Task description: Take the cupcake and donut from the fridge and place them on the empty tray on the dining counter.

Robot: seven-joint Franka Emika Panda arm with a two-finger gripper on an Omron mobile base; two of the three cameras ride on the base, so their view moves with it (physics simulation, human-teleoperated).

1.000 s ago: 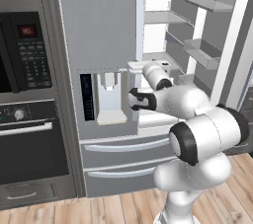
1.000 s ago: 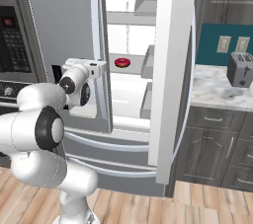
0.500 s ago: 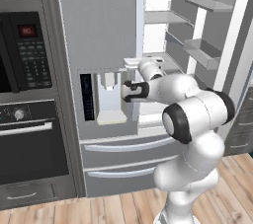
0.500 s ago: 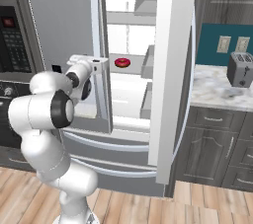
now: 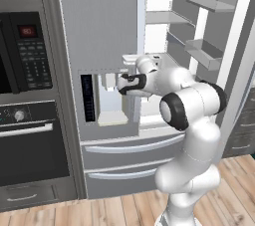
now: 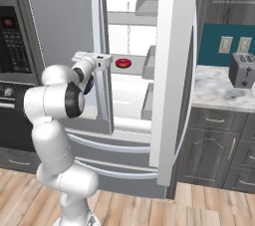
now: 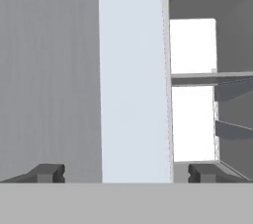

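- Fingers [image 5: 121, 84] in the left base view sit against the fridge [image 5: 99, 31] door edge.
- Right base view: donut [image 6: 123, 63] rests on a shelf beyond the fingers; the door edge could catch them.
- Hand view: fingers [image 7: 49, 172] spread wide, nothing held.

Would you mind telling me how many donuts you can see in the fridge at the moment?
1. The donut sits on a shelf inside the open fridge, just beyond the gripper in the right base view. Others may be hidden behind the doors.
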